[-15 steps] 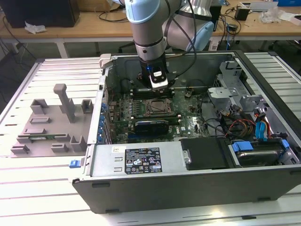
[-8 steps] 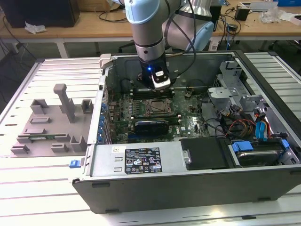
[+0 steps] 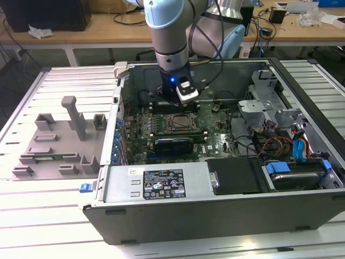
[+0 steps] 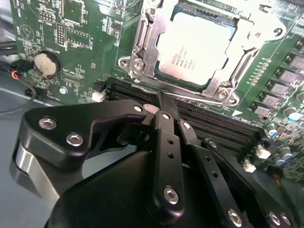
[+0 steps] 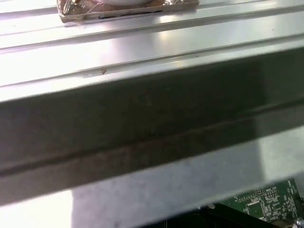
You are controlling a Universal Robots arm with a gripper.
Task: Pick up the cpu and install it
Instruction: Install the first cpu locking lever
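Observation:
The cpu (image 4: pixel 197 45), a flat square chip with a silver top, lies inside the motherboard socket (image 4: pixel 142 52) with the metal frame around its edges. In the second wrist view my gripper (image 4: pixel 159 105) has its black fingers drawn together, shut with nothing between them, just off the socket's near edge beside the black memory slots (image 4: pixel 223 126). In the exterior view the gripper (image 3: pixel 175 102) hangs inside the open computer case (image 3: pixel 161 208), just behind the socket (image 3: pixel 180 123).
Case walls rise on all sides of the board. A drive cage and cables (image 3: pixel 280 140) fill the exterior view's right. A grey fixture tray (image 3: pixel 59 140) lies outside the case on the slatted table. A coin battery (image 4: pixel 46 64) sits on the board.

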